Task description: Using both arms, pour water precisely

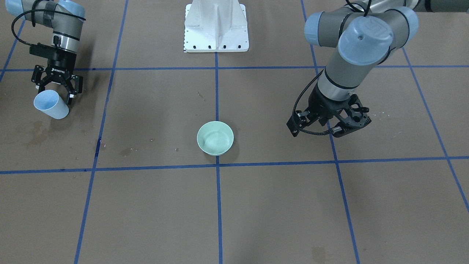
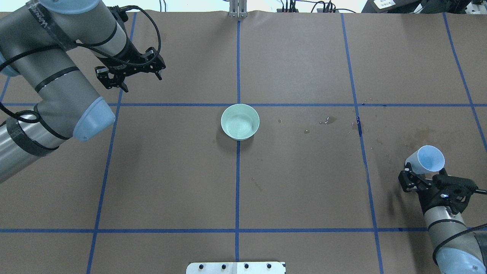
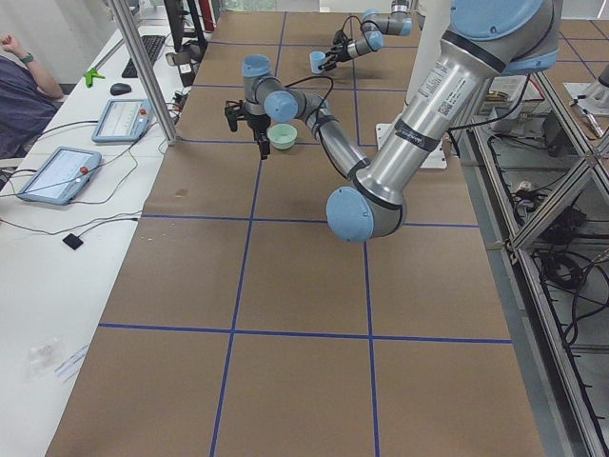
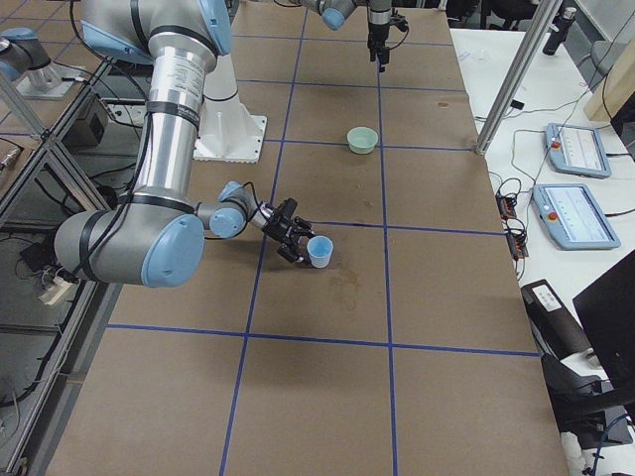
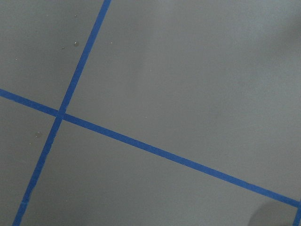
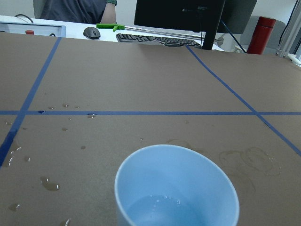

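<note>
Approach step, we judge: right gripper (image 1: 55, 90) open at the cup (image 1: 51, 105) of water (image 6: 160, 212) — left gripper (image 2: 135, 76) spread, empty; next, close on the cup.

Right tool (image 1: 55, 91) open, left (image 2: 134, 79) seemingly open

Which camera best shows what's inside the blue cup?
The right wrist-mounted view: it looks into the blue cup, showing water at its bottom. Exterior views show it small, contents unclear; left wrist view misses it.
</note>
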Motion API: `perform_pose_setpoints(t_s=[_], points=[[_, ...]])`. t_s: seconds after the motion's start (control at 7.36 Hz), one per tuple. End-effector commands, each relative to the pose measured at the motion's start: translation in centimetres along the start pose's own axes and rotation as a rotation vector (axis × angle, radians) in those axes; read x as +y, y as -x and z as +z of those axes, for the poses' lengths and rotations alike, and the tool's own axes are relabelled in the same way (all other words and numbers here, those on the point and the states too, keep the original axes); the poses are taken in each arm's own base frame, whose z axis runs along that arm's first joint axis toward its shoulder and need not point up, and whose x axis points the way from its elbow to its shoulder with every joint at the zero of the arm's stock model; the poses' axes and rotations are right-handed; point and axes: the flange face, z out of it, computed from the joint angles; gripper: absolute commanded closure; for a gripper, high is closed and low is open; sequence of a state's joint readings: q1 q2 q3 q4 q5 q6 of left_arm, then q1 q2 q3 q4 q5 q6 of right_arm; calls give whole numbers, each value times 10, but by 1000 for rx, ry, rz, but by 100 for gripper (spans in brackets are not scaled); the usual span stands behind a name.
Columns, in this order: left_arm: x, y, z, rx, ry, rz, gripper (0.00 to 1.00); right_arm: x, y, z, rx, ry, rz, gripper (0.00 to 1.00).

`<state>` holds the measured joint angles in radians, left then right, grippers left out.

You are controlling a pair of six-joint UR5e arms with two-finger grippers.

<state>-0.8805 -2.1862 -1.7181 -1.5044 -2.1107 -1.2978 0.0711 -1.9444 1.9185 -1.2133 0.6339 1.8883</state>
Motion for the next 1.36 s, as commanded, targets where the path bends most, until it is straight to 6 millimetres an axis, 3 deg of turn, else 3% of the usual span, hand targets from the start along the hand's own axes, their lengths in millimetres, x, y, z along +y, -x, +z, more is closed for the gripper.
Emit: perform_pose_setpoints(t_s=[0.0, 1.22], points=[[0, 0, 0, -1, 0, -1, 0, 10, 6, 6, 1, -8, -3, 2], [0, -1, 0, 0, 1, 0, 0, 8, -2, 17, 27, -19, -13, 2]])
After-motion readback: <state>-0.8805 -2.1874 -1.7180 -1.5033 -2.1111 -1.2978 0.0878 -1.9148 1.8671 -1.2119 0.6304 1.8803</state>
